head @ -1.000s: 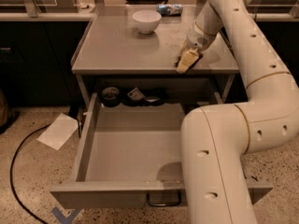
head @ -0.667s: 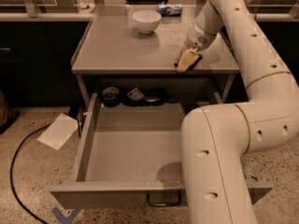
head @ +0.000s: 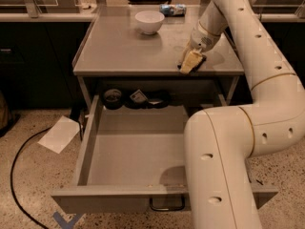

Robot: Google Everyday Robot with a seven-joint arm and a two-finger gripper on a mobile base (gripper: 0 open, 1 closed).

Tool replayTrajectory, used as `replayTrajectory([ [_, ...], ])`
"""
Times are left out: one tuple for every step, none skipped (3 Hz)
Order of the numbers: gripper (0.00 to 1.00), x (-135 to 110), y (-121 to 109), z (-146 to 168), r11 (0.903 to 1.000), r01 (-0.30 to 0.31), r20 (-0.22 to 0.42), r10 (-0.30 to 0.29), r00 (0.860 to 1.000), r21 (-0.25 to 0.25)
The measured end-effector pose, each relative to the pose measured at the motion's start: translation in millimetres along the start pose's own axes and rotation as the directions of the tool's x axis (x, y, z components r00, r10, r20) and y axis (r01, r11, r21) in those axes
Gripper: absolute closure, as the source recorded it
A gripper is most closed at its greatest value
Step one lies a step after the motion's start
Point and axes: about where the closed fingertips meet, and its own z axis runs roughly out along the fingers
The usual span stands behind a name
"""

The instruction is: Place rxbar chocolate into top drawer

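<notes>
My gripper [head: 191,61] is down on the grey table top [head: 124,51] near its front right edge, with the arm reaching in from the right. A thin black edge [head: 200,59] shows right at the gripper's tip; it may be the rxbar chocolate, mostly hidden by the gripper. The top drawer [head: 138,149] is pulled wide open below the table. Its flat grey bottom is bare in the middle, and its metal loop handle [head: 167,207] shows on the front panel. My arm's large white link covers the drawer's right part.
A white bowl [head: 149,22] and a blue can on its side are at the table's back. A black tape roll [head: 113,97] and a shiny packet [head: 139,97] lie at the drawer's back. A paper sheet [head: 59,133] and a black cable [head: 14,175] lie on the floor.
</notes>
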Motion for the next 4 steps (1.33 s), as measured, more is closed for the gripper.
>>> replayTrajectory([
  [1.0,3.3,0.6,7.8,1.0,0.0,0.0,0.0,1.0,0.0],
  [1.0,3.2,0.6,7.7,1.0,0.0,0.0,0.0,1.0,0.0],
  [1.0,3.2,0.6,7.7,1.0,0.0,0.0,0.0,1.0,0.0],
  [1.0,3.2,0.6,7.7,1.0,0.0,0.0,0.0,1.0,0.0],
])
